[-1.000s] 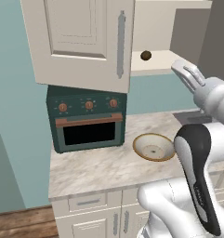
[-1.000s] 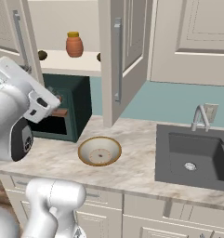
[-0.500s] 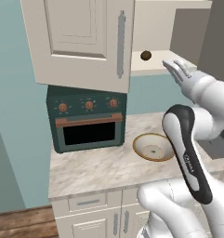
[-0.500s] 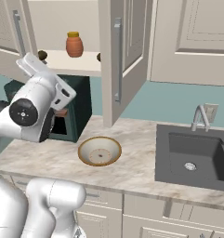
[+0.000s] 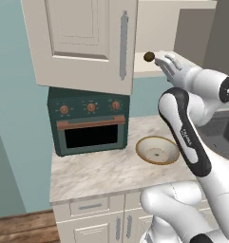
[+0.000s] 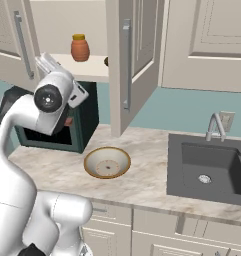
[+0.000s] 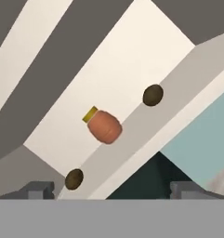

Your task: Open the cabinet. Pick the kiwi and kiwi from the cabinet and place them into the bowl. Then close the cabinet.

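Observation:
The cabinet (image 5: pixel 82 42) stands open, both cream doors (image 6: pixel 129 65) swung out. On its shelf lie two dark kiwis (image 7: pixel 153 95) (image 7: pixel 74 179), one on each side of an orange-brown jar (image 7: pixel 103 125). One kiwi (image 5: pixel 148 57) sits about midway back on the shelf, just left of my gripper (image 5: pixel 165 62). The gripper (image 7: pixel 112 190) is open, its fingertips (image 7: pixel 36 189) far apart with nothing between them, raised to shelf height in front of the opening. The tan-rimmed bowl (image 5: pixel 157 149) rests on the counter below, nothing in it.
A dark green toaster oven (image 5: pixel 90 118) stands under the cabinet's left door. A sink (image 6: pixel 207 170) with a faucet (image 6: pixel 214 127) lies to the right. The jar (image 6: pixel 79 47) is on the shelf between the kiwis. The open right door hangs over the counter.
The arm has swung up and in toward the cabinet shelf; the hand now sits close to one kiwi. Cabinet, bowl and fruits have not moved.

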{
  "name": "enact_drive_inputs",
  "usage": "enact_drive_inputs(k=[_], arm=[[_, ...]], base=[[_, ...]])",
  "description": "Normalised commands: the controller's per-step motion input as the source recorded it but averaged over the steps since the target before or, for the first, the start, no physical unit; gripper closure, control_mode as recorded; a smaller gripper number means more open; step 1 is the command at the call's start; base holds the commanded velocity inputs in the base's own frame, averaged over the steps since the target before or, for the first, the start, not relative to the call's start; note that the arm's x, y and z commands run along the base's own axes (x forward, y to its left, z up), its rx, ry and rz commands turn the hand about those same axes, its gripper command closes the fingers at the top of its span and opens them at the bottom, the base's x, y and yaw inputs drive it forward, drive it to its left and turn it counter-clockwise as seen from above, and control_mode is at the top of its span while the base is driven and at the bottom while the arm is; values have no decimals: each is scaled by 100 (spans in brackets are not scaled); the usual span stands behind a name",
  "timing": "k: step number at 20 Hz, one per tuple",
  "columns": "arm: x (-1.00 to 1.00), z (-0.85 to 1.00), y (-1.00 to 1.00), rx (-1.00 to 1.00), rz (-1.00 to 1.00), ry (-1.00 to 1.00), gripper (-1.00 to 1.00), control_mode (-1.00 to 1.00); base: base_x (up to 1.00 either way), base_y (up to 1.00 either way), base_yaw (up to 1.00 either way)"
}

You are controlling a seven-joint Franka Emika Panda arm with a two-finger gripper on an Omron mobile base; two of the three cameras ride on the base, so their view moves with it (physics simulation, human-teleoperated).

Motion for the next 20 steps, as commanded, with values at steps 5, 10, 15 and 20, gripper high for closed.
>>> enact_drive_inputs(k=[5, 10, 15, 20], arm=[[2, -1, 23, 0, 31, 28, -100, -100], [0, -7, 18, 0, 30, 16, -100, -100], [9, -5, 5, -2, 4, 1, -100, -100], [34, -27, 22, 0, 5, 0, -100, -100]], base=[[0, 0, 0], [0, 0, 0], [0, 0, 0], [0, 0, 0]])
